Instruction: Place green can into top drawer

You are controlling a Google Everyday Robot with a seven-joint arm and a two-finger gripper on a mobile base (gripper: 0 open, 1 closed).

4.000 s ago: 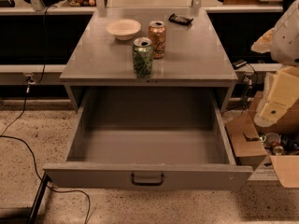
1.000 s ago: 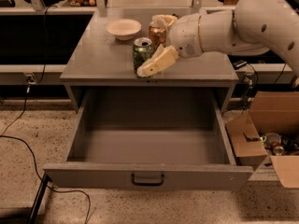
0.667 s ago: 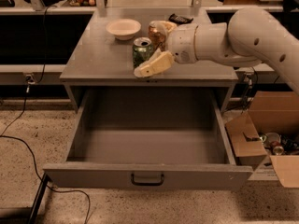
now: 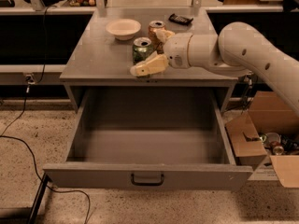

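1. I read this as the grasping step. The gripper is over the grey table, at the green can. Its fingers are spread, one pale finger in front of the can and the other behind it, beside the orange-copper can. I judge it has not clamped yet.
2. The green can stands upright near the table's front edge, just in front of the orange-copper can.
3. Next I would need to close squarely on the green can without nudging its neighbour. Then comes a lift clear of the tabletop, a move forward past the edge and a descent into the top drawer.
4. The top drawer is pulled well out below the table, and I see nothing inside it.
5. The cream bowl sits behind and to one side of the cans and looks empty.
6. A cardboard box on the floor beside the drawer holds a few round items I cannot identify.
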